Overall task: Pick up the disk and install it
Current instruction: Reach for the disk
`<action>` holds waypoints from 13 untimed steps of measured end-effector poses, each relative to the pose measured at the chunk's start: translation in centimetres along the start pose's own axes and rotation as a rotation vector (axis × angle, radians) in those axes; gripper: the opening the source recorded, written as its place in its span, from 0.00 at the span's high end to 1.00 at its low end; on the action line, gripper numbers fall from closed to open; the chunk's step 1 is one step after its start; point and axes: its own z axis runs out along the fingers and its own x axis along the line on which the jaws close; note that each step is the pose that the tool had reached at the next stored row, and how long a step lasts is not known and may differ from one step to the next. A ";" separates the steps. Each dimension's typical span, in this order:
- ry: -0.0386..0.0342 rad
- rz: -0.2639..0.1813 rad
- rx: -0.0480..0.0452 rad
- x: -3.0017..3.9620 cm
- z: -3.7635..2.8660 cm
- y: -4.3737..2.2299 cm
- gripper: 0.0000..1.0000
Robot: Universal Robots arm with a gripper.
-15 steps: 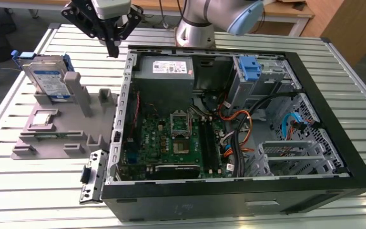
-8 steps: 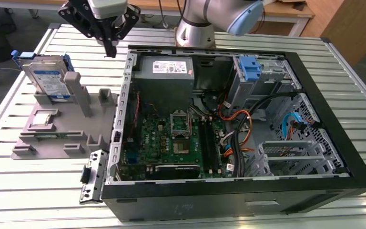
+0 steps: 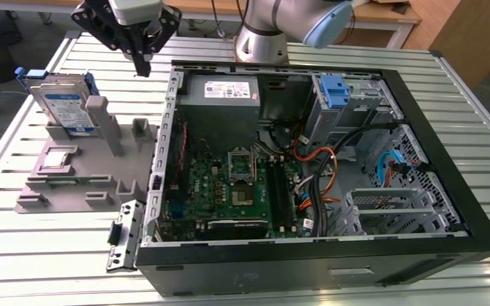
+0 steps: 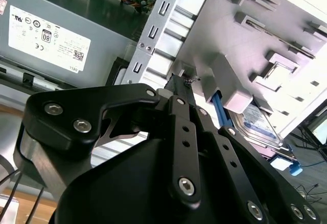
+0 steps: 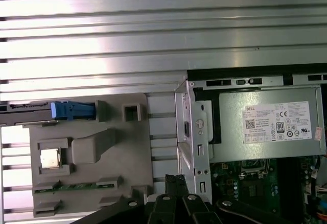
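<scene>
Atop the grey holder (image 3: 100, 162), the disk (image 3: 64, 108).

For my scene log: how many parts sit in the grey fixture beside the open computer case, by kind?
Disk: 1
Processor chip: 1
Memory stick: 1
Total: 3

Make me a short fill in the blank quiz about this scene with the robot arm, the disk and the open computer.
1. The disk stands on edge in the grey holder, ____ (inside/outside) the computer case.
2. The rails along its edges are coloured ____.
3. The shut gripper holds ____.
Missing words: outside; blue; nothing.
</scene>
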 end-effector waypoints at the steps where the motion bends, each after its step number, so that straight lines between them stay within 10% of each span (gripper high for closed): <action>1: 0.0000 0.000 0.0001 0.14 0.00 -0.01 0.90; 13: -0.0004 0.000 0.0001 1.84 -0.05 -0.14 0.90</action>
